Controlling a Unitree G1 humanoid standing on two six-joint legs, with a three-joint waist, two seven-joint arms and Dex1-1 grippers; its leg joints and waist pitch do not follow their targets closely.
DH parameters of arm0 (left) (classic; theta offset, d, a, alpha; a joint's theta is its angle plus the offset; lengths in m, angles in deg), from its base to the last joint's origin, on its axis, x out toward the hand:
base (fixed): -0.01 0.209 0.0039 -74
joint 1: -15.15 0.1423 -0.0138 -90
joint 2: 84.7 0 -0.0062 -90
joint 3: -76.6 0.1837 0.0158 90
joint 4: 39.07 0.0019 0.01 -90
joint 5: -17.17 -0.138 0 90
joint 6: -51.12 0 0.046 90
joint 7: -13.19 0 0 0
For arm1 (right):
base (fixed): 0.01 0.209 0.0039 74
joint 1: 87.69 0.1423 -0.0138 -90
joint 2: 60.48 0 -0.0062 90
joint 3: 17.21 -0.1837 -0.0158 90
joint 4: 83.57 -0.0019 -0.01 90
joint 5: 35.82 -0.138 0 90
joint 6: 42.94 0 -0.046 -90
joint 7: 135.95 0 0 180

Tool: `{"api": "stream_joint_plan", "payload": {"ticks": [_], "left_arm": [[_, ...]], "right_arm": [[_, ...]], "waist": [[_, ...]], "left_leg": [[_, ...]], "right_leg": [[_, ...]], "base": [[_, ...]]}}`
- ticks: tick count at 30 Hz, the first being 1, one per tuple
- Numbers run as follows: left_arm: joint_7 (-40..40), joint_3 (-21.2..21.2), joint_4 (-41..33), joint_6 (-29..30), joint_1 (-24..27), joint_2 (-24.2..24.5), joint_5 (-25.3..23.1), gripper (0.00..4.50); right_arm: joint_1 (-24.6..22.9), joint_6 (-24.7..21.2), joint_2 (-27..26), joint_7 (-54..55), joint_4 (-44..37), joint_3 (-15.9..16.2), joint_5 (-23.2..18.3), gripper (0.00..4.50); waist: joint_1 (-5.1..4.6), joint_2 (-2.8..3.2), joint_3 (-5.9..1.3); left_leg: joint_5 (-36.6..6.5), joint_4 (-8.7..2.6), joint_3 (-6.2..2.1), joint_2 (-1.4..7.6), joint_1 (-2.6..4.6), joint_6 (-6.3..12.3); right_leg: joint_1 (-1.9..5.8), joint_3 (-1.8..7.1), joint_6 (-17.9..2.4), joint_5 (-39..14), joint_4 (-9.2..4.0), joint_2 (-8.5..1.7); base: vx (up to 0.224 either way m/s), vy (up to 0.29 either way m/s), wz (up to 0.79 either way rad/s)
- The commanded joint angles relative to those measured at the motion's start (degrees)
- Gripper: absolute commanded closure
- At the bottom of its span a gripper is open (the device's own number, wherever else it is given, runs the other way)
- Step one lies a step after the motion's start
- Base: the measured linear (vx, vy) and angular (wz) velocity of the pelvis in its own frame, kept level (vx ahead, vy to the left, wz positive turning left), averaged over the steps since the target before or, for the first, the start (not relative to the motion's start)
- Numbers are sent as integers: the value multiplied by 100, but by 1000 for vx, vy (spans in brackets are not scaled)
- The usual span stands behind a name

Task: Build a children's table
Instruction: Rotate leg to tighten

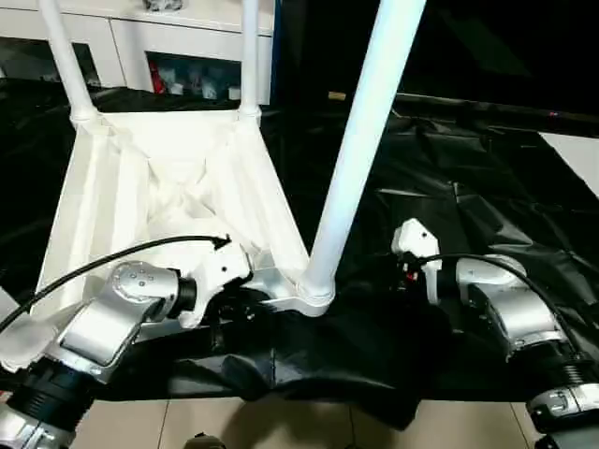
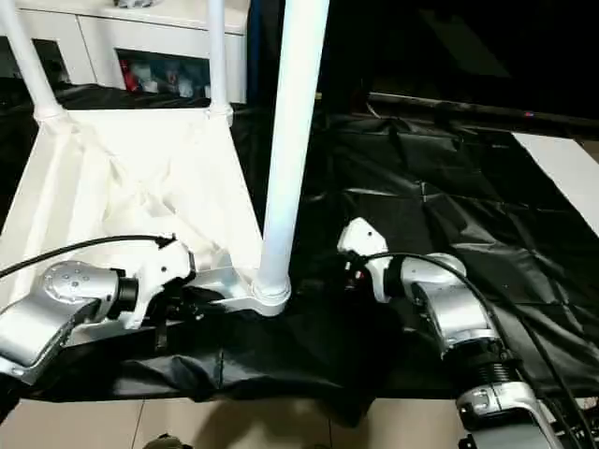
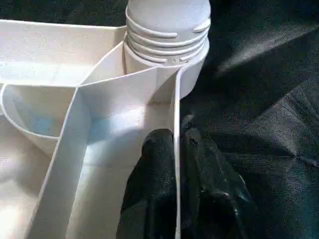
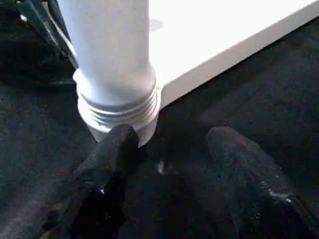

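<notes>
My left gripper (image 3: 175, 149) is clamped on the near rim wall of the upturned table top (image 1: 122, 178), beside the corner socket (image 1: 314, 292). My right gripper (image 4: 169, 149) stands apart, its fingers short of that socket's base. Three legs (image 1: 360, 140) stand upright on the table top; a white cabinet (image 1: 150, 42) lies beyond.

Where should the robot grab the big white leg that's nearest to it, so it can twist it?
Probably low on the nearest leg, just above the threaded end at the corner socket. Come from the robot's right, over the black sheet: the tabletop's ribs crowd the other side.
</notes>
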Motion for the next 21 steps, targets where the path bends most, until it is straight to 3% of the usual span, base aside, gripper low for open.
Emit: {"api": "stream_joint_plan", "payload": {"ticks": [1,5,11,16,21], "left_arm": [[-47,88,107,91,10,17,-88,435],[-187,177,85,153,45,82,-85,448],[-217,291,132,137,55,89,-208,450],[-227,291,191,108,4,0,-196,450],[-265,301,184,67,-1,-54,-180,450]], "right_arm": [[-26,-297,-8,-128,-76,-73,-200,177],[29,-629,-127,-198,-78,-259,-549,144],[-170,-665,-49,-724,-400,86,-636,96],[-39,85,-276,-154,-31,351,-80,65],[98,405,-542,-29,254,387,-64,65]], "waist": [[15,128,-349],[12,148,-354],[31,119,-366],[19,104,-349],[2,107,-349]], "left_leg": [[-2171,-382,53,-88,72,-127],[-2185,-387,46,-85,80,-129],[-2010,-381,56,-74,71,-98],[-2074,-386,58,-81,72,-170],[-2278,-394,40,-76,87,-176]], "right_leg": [[236,136,-936,-1989,-500,-187],[230,135,-966,-1952,-495,-189],[258,137,-1032,-1641,-459,-194],[217,133,-956,-1999,-492,-213],[211,137,-877,-2224,-510,-214]], "base": [[0,0,0],[0,0,0],[0,0,0],[0,0,0],[0,0,0]]}}
